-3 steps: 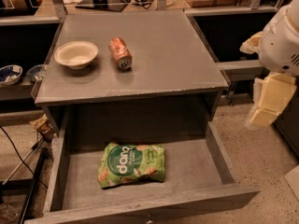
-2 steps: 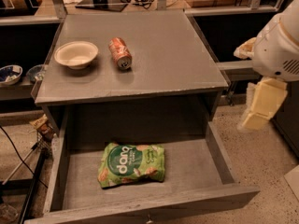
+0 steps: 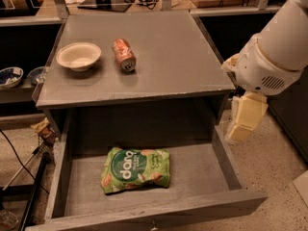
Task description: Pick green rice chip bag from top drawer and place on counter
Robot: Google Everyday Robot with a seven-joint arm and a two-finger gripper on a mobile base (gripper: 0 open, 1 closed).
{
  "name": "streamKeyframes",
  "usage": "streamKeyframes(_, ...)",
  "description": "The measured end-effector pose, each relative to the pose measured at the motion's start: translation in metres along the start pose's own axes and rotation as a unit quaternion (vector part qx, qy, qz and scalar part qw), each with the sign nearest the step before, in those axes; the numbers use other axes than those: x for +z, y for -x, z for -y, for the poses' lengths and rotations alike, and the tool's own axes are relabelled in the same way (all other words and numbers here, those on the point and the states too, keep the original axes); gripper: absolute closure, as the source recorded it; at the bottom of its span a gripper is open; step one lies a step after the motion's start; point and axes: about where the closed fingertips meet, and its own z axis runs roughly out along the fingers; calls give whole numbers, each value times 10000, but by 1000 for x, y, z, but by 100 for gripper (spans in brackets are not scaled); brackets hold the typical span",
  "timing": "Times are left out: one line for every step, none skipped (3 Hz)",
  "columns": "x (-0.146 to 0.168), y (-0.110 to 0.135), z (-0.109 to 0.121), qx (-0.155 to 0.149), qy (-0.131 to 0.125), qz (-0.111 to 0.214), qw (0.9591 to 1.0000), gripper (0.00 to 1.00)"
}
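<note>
Camera view: looks down on a grey cabinet with its top drawer (image 3: 192,210) pulled open toward 6 o'clock.
Green rice chip bag (image 3: 136,169): lies flat, label up, on the drawer floor at about 7 o'clock of the frame, clear of the side walls.
Bench (image 3: 183,57): carries a white bowl (image 3: 79,56) at 10 o'clock and an orange soda can (image 3: 123,55) on its side, just beside the bowl at its 3 o'clock.
Claw (image 3: 239,133): hangs at 3 o'clock of the frame, outside the drawer's right wall, under the white arm (image 3: 274,57), well apart from the bag; it is fully open.
</note>
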Motion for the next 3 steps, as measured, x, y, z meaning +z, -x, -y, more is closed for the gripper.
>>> streamKeyframes(16, 8, -8, 7, 54, 15, 10000, 0)
streamKeyframes(45, 21, -14, -99, 242, 84, 9996, 0)
streamKeyframes(70, 35, -19, -217, 475, 169, 9985, 0)
